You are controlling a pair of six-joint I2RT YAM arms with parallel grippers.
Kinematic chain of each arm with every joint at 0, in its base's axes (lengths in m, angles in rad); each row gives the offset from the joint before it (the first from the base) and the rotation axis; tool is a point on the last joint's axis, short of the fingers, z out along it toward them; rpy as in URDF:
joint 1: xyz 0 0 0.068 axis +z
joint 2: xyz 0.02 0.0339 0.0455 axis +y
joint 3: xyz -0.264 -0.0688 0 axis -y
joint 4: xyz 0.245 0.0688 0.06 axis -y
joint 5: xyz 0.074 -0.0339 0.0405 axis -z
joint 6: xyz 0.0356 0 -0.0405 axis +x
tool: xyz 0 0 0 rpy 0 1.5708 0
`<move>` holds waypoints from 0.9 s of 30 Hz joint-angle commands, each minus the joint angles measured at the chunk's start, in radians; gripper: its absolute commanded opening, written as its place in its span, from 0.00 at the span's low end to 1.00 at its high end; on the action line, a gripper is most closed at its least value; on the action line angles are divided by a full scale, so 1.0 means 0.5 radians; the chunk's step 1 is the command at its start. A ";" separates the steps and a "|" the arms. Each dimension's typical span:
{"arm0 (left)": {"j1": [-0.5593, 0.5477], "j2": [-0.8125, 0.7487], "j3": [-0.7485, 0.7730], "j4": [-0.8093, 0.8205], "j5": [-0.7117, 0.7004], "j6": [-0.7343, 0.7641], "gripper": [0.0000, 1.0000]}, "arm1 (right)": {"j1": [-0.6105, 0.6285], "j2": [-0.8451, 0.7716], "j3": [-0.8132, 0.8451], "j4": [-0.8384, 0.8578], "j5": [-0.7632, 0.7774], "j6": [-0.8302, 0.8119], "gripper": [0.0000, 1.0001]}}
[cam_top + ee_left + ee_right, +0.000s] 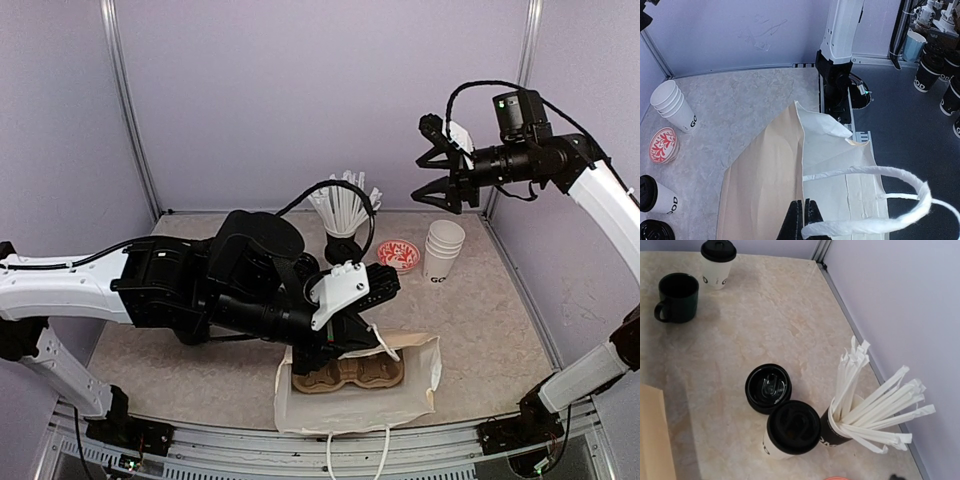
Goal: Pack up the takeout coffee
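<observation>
Pale marbled counter [500,330]. Open near its front edge, a pale paper bag [418,385] with white twisted handles. Toward the back right, a stack of white paper cups [443,250], upright. Just beside it on the left, a small round red-and-white patterned disc [399,254]. Left of that, a black cup of white straws [343,238]. Close against that, a white paper cup with a black lid [792,432], and right beside it a low stack of black lids. Well apart from this cluster, a dark green mug [676,297] and another lidded white cup [716,262], near each other.
</observation>
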 commanded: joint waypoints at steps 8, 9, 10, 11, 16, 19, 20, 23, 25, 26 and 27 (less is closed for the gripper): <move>-0.022 0.009 0.054 0.046 0.165 0.044 0.00 | -0.021 -0.029 -0.113 0.032 -0.046 0.026 0.75; -0.022 0.030 0.065 0.020 0.237 0.040 0.00 | -0.021 -0.036 -0.139 0.029 -0.046 0.024 0.75; -0.022 0.059 0.082 -0.017 0.289 0.021 0.00 | -0.021 -0.043 -0.164 0.023 -0.056 0.024 0.75; -0.022 0.086 0.107 -0.057 0.307 0.012 0.00 | -0.021 -0.050 -0.182 0.011 -0.077 0.019 0.75; 0.000 0.153 0.227 -0.119 0.165 0.080 0.00 | -0.021 -0.087 -0.162 -0.076 -0.224 -0.017 0.75; 0.038 0.149 0.321 -0.116 0.109 0.130 0.00 | -0.021 -0.105 -0.158 -0.081 -0.219 -0.003 0.75; 0.077 0.156 0.365 -0.123 0.051 0.124 0.00 | -0.021 -0.104 -0.153 -0.092 -0.219 -0.003 0.75; 0.280 0.214 0.480 -0.182 -0.105 0.105 0.00 | -0.021 -0.112 -0.117 -0.124 -0.237 0.000 0.75; 0.470 0.252 0.530 -0.208 -0.108 0.092 0.00 | -0.021 -0.129 -0.046 -0.213 -0.392 -0.064 0.75; 0.572 0.279 0.551 -0.220 -0.061 0.085 0.00 | -0.021 -0.141 -0.008 -0.307 -0.537 -0.155 0.74; 0.669 0.298 0.571 -0.225 0.011 0.080 0.00 | -0.019 -0.147 0.016 -0.399 -0.662 -0.247 0.73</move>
